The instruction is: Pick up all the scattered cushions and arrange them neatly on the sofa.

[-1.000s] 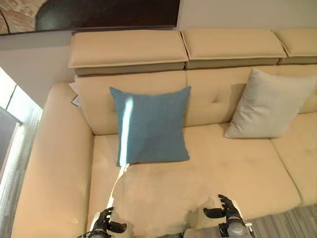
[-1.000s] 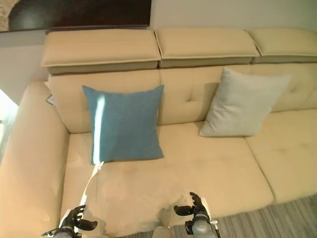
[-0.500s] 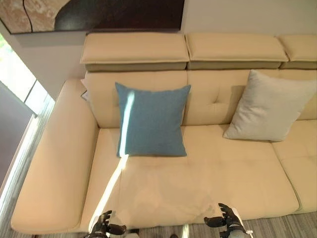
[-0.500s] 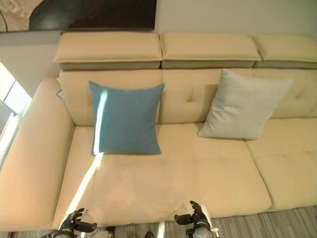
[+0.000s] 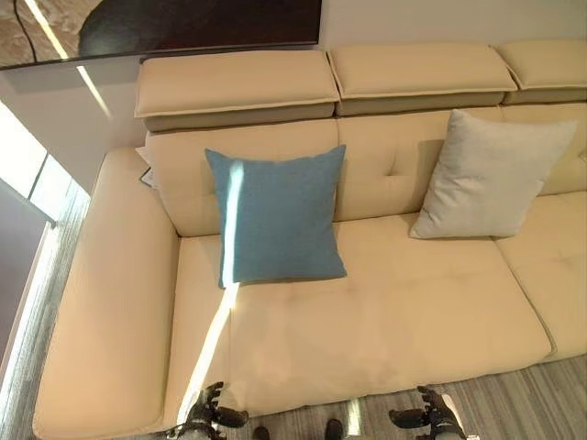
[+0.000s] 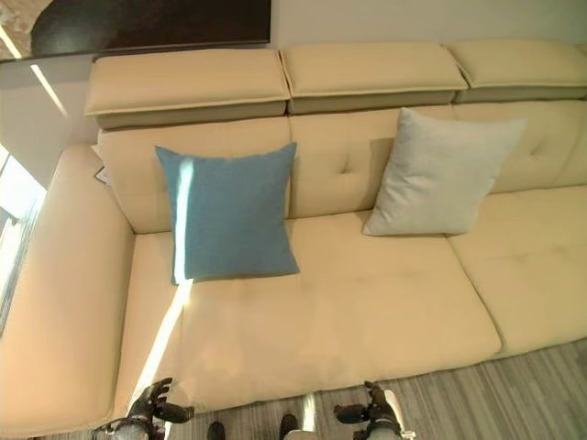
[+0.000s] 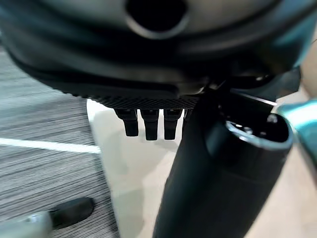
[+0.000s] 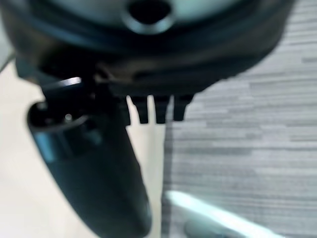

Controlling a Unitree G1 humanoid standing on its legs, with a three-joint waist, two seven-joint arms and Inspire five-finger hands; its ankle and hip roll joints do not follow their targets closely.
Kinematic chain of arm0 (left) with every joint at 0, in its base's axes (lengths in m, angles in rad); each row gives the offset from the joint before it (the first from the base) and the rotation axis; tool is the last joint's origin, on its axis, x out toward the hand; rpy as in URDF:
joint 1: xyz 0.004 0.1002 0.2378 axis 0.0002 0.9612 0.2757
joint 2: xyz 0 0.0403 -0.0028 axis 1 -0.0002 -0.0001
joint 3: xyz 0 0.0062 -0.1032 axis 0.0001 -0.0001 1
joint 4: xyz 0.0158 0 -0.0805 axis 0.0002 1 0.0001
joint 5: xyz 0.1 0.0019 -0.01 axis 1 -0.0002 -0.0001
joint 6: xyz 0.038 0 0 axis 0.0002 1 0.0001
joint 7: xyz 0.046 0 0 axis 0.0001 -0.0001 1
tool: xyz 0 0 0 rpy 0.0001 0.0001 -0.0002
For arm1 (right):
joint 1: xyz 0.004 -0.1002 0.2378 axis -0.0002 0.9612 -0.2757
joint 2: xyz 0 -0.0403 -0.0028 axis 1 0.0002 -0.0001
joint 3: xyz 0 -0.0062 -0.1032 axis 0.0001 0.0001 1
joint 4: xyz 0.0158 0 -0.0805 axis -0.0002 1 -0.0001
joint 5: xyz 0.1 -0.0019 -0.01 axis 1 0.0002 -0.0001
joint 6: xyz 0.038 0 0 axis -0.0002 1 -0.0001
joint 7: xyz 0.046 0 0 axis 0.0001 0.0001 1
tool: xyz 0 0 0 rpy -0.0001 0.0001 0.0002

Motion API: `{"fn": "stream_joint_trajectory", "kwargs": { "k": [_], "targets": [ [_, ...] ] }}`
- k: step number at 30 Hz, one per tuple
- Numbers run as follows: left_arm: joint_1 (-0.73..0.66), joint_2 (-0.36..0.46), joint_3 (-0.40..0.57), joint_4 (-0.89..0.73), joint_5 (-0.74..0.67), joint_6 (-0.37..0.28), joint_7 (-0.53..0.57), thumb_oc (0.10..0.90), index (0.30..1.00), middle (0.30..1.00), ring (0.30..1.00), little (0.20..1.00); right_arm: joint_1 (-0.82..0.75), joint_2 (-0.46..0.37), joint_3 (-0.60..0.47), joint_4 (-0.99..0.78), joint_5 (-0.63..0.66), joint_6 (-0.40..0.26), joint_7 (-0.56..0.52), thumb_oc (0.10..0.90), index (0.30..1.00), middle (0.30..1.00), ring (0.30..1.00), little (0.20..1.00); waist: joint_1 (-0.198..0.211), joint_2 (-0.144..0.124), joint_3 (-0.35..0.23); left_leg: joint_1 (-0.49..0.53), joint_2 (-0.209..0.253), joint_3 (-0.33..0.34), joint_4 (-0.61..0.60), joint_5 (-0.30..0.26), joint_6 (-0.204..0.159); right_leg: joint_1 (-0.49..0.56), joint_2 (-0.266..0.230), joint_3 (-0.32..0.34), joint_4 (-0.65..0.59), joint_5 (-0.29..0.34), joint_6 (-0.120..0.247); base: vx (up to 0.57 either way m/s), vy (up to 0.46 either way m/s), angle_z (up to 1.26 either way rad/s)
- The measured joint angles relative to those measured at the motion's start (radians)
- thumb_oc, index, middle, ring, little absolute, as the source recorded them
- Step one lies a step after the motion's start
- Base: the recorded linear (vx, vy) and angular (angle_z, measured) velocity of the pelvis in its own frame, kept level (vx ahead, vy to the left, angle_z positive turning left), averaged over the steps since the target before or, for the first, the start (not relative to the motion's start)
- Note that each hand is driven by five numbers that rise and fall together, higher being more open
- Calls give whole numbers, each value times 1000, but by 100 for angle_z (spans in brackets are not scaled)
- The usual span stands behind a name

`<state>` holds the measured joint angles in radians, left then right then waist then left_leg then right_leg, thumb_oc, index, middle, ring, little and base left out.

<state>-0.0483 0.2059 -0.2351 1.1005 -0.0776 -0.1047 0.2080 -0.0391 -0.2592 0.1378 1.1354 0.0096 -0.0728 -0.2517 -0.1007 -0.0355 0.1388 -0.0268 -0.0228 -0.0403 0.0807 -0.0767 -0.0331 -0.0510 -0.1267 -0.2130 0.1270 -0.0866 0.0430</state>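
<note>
A blue cushion (image 5: pixel 277 215) leans upright against the backrest of the beige sofa (image 5: pixel 385 312), on its left seat. A light grey cushion (image 5: pixel 491 174) leans against the backrest further right, tilted a little. My left hand (image 5: pixel 206 417) hangs low before the sofa's front edge, over the floor, fingers relaxed and empty. My right hand (image 5: pixel 431 417) hangs likewise at the lower right, empty. In the wrist views the left hand's fingers (image 7: pixel 148 121) and the right hand's fingers (image 8: pixel 156 109) point straight out, with nothing held.
The sofa's wide left armrest (image 5: pixel 105 293) runs toward me. Grey striped floor (image 5: pixel 514 403) lies before the sofa. A dark framed picture (image 5: pixel 183 23) hangs on the wall behind. A sunlight stripe crosses the blue cushion and the seat.
The camera has pulled back and shifted, so more floor shows in front of the sofa. Both hands stay low and empty. The cushions have not moved.
</note>
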Motion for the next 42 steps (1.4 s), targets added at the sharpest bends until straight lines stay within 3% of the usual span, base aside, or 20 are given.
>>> {"fn": "stream_joint_trajectory", "kwargs": {
  "k": [4, 6, 8, 10, 11, 12, 14, 15, 16, 18, 19, 20, 21, 28, 29, 31, 34, 36, 39, 42],
  "targets": [
    [-6, 24, 5, 32, 1, -6, 2, 800, 900, 900, 900, 900, -56, 28, 12, 24, -11, -2, 4, 800, 900, 900, 900, 900, 14, -32, 3, -2, -29, 37, -29, 8, 12, -47, -31, 35, 13, 6, 53, -316, 157, -30],
    [-3, 40, 12, 70, 1, 3, 2, 800, 900, 900, 900, 900, -80, 40, 15, 33, -23, 7, 6, 800, 900, 900, 900, 900, 27, -39, 5, -5, -26, 73, -34, 13, 21, -46, -22, 42, -31, 47, 47, -181, 67, -63],
    [14, 56, 18, 70, 1, 4, 2, 800, 900, 900, 900, 900, -77, 40, 14, 30, -27, 10, 6, 800, 900, 900, 900, 900, 31, -41, 7, -4, -27, 85, -35, 12, 22, -44, -21, 41, -45, 64, 49, -155, 68, -26],
    [25, 62, 31, 70, 1, 2, 1, 800, 900, 900, 900, 900, -61, 39, 17, 43, -27, 18, 6, 800, 900, 900, 900, 900, 36, -41, 7, -3, -33, 97, -36, 18, 50, -42, -10, 41, -70, 89, 48, -226, 86, -6],
    [30, 61, 51, 71, 1, 2, 1, 800, 900, 900, 900, 900, -60, 40, 29, 61, -27, 18, 6, 800, 900, 900, 900, 900, 35, -43, 5, -5, -34, 121, -34, 29, 68, -17, 1, 45, -140, 154, 55, -172, 4, -66],
    [45, 59, 63, 69, 0, 2, 3, 800, 900, 900, 900, 900, -68, 37, 29, 61, -28, 14, 9, 800, 900, 900, 900, 900, 65, -15, 12, 20, 15, 141, -81, 28, 95, -19, 28, 52, -133, 164, 71, -169, 4, -74],
    [54, 59, 92, 75, 0, 9, 2, 800, 900, 900, 900, 900, -59, 45, 32, 67, -28, 20, 11, 800, 900, 900, 900, 900, 78, -1, 10, 27, 43, 167, -86, 29, 98, -66, 35, 17, 114, 11, 69, -60, -2, -54],
    [55, 61, 90, 74, 0, 9, 2, 800, 900, 900, 900, 900, -46, 46, 32, 66, -28, 20, 11, 800, 900, 900, 900, 900, 85, -1, 6, 26, 42, 168, -86, 30, 96, -63, 33, 15, 133, -2, 78, -175, -139, -19],
    [60, 66, 88, 71, 0, 10, 1, 800, 900, 900, 900, 900, -33, 46, 31, 67, -28, 21, 11, 800, 900, 900, 900, 900, 87, -26, -10, 20, 28, 168, -86, 35, 90, -24, 25, 17, 73, -12, 79, -202, -190, -22],
    [78, 59, 97, 65, -2, 11, 3, 800, 900, 900, 900, 900, -40, 43, 44, 61, -32, 31, 10, 800, 900, 900, 900, 900, 127, -25, -16, 24, 52, 253, -92, 42, 80, -36, 8, -86, 66, -64, 51, -135, -158, -86],
    [84, 63, 98, 66, -3, 12, 2, 800, 900, 900, 900, 900, -49, 44, 56, 49, -33, 31, 11, 800, 900, 900, 900, 900, 142, -29, -19, 22, 57, 275, -83, 40, 78, -29, 19, -74, 13, -48, 47, -41, -73, -93],
    [88, 56, 95, 73, -2, 23, 2, 800, 900, 900, 900, 900, -54, 38, 67, 17, -36, 17, 10, 800, 900, 900, 900, 900, 123, -31, -21, 13, 53, 256, -73, 43, 72, 11, 28, -64, -79, 36, 28, -125, -165, -43],
    [85, 50, 92, 69, -3, 22, 0, 800, 900, 900, 900, 900, -54, 35, 68, 15, -37, 18, 10, 800, 900, 900, 900, 900, 119, -24, -23, 7, 60, 250, -68, 46, 67, 23, 39, -60, -107, 55, 24, -137, -158, 3],
    [60, 21, 82, 31, -4, 20, -2, 800, 900, 900, 900, 900, -35, 21, 50, 26, -31, 30, 8, 800, 900, 900, 900, 900, 112, -15, -31, -85, 112, 193, 16, 66, 36, 48, 109, -80, -215, 106, -41, -203, -93, 10],
    [49, 15, 69, 25, -13, 19, -1, 800, 900, 900, 900, 900, -31, 8, 48, 32, -30, 23, 6, 800, 900, 900, 900, 900, 104, -10, -14, -100, 113, 147, 48, 92, 2, 33, 112, -82, -196, 104, -58, -130, 10, -11],
    [39, 16, 60, 31, -35, 21, -5, 800, 900, 900, 900, 900, -47, -8, 48, 34, -30, 25, 5, 800, 900, 900, 900, 900, 102, -10, -2, -93, 108, 91, 49, 101, -13, 25, 111, -52, -195, 115, -71, -73, 9, -35],
    [33, 12, 53, 33, -41, 21, -5, 800, 900, 900, 900, 900, -58, -35, 51, 35, -30, 28, 0, 800, 900, 900, 900, 900, 66, -1, 13, -59, 98, 49, 31, 99, -20, 25, 106, -13, -198, 123, -71, -132, 66, -38],
    [53, 15, 58, 38, -55, 19, -2, 800, 900, 900, 900, 900, -81, -31, 50, 34, -30, 30, 2, 800, 900, 900, 900, 900, 86, -7, 13, -5, 71, -23, -27, 98, -26, 9, 106, 68, -186, 134, -64, -22, 73, -97],
    [21, 9, 46, 35, -67, 23, -7, 800, 900, 900, 900, 900, -71, -37, 49, 36, -30, 28, -3, 800, 900, 900, 900, 900, 33, -6, 12, 22, 62, -27, -51, 80, -28, 5, 99, 104, -196, 162, -45, -115, 202, -48],
    [2, -2, 38, 36, -68, 20, -8, 800, 900, 900, 900, 900, -89, -32, 49, 36, -31, 29, -1, 800, 900, 900, 900, 900, 30, 6, 4, 53, 56, -8, -98, 59, 1, -30, 103, 167, -180, 176, -22, -117, 126, -66]
  ]
}}
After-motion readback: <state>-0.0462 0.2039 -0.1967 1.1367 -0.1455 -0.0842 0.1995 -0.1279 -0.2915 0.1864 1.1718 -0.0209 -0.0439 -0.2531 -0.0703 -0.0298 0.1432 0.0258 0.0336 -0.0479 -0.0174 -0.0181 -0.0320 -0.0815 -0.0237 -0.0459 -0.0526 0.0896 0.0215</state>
